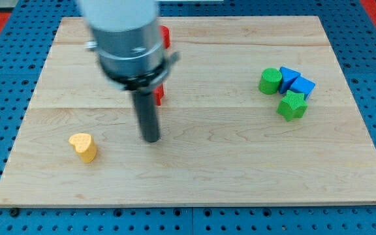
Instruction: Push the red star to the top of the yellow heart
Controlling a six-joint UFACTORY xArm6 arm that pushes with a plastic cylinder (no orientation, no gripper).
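The yellow heart (pixel 83 147) lies on the wooden board (pixel 240 163) at the lower left. My tip (pixel 151 139) moves low over the board to the right of the heart, well apart from it. Just above the tip, a red block (pixel 160 95) shows beside the rod; most of it is hidden and its shape cannot be made out. A second red block (pixel 165 37) peeks out behind the arm's grey body near the board's top; its shape is hidden too.
At the view's right sits a tight cluster: a green cylinder-like block (pixel 270 81), two blue blocks (pixel 289 75) (pixel 303 86) and a green block (pixel 292 106) below them. The arm's grey body (pixel 126 39) covers the upper left middle.
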